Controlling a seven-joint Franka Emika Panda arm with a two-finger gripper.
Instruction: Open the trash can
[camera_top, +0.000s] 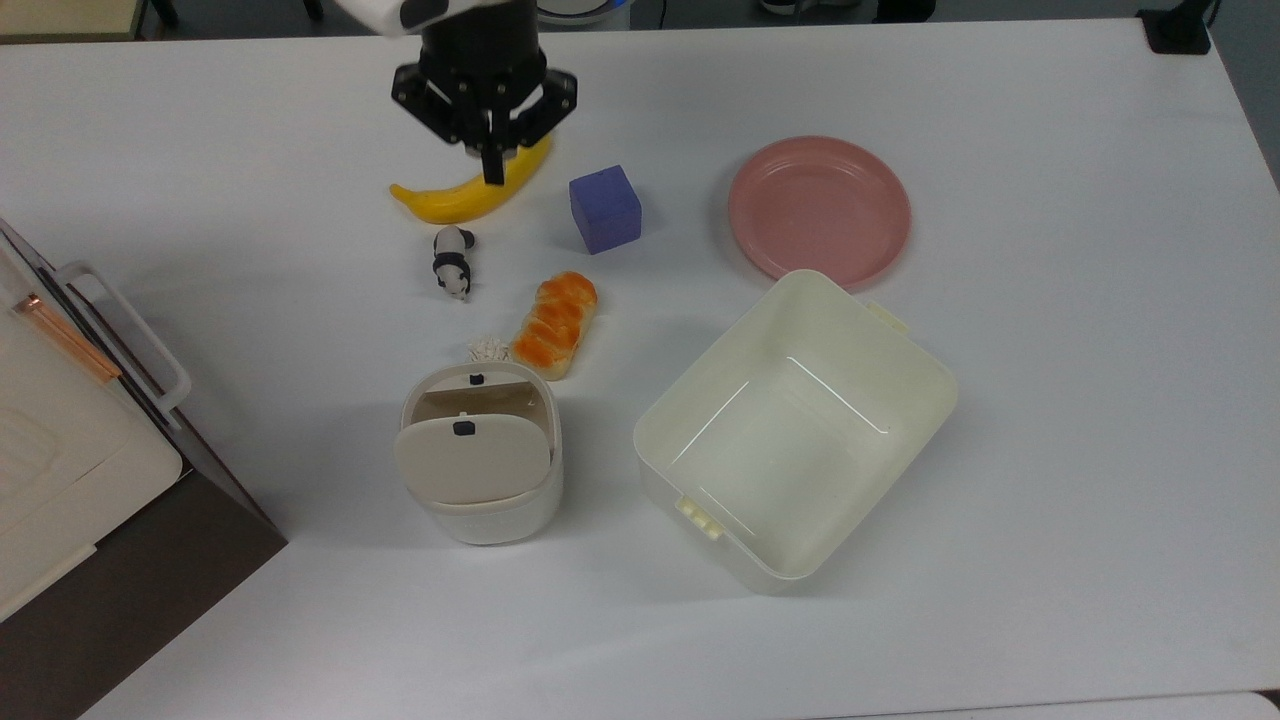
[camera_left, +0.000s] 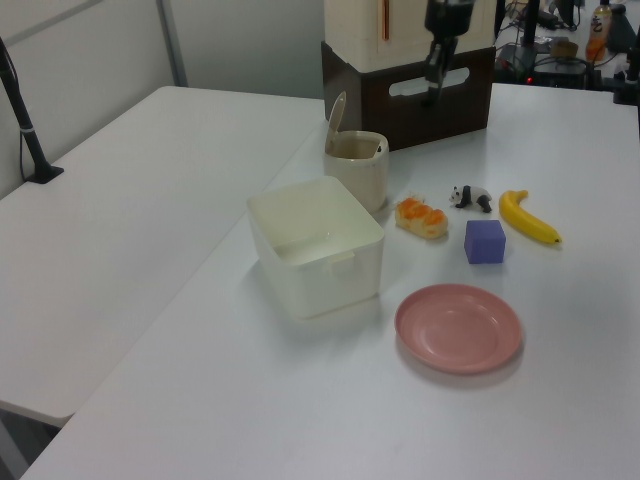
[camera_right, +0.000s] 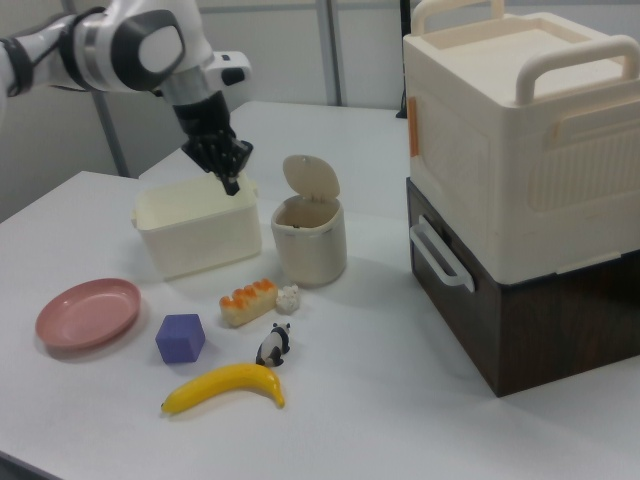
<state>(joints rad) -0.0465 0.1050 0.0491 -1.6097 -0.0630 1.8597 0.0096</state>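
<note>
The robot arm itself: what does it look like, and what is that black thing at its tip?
The arm has glossy white rounded shells with dark grey joint sections. At its tip sits the end effector: a black, angular linkage frame with small pale screw heads, tapering to slim black fingers. Just above that, a white block with a dark inset juts out sideways.
</note>
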